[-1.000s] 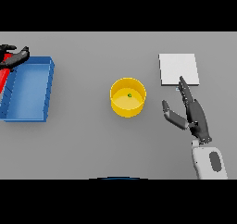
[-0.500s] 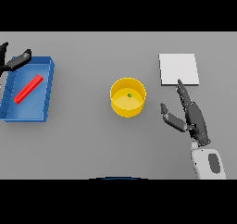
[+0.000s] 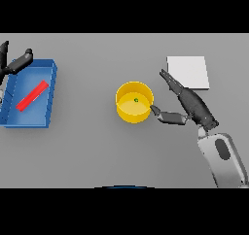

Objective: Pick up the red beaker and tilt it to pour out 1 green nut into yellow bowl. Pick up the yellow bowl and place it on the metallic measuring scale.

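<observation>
The yellow bowl point(image 3: 133, 102) stands at the middle of the table with one green nut point(image 3: 136, 100) inside it. My right hand point(image 3: 190, 105) is just right of the bowl, open, its thumb reaching toward the bowl's right wall and its fingers pointing up and left. The red beaker point(image 3: 33, 95) lies on its side in the blue tray point(image 3: 50, 97) at the left. My left hand point(image 3: 14, 64) hovers open over the tray's far left corner, partly cut off by the view's edge. The flat metallic scale point(image 3: 187, 72) rests at the far right.
The blue tray takes up the table's left edge. The scale sits just behind my right hand's fingers. Bare grey table surrounds the bowl in front and behind.
The red beaker left my left hand and now lies in the blue tray; that hand opened. My right hand moved left toward the bowl, thumb close to its wall.
</observation>
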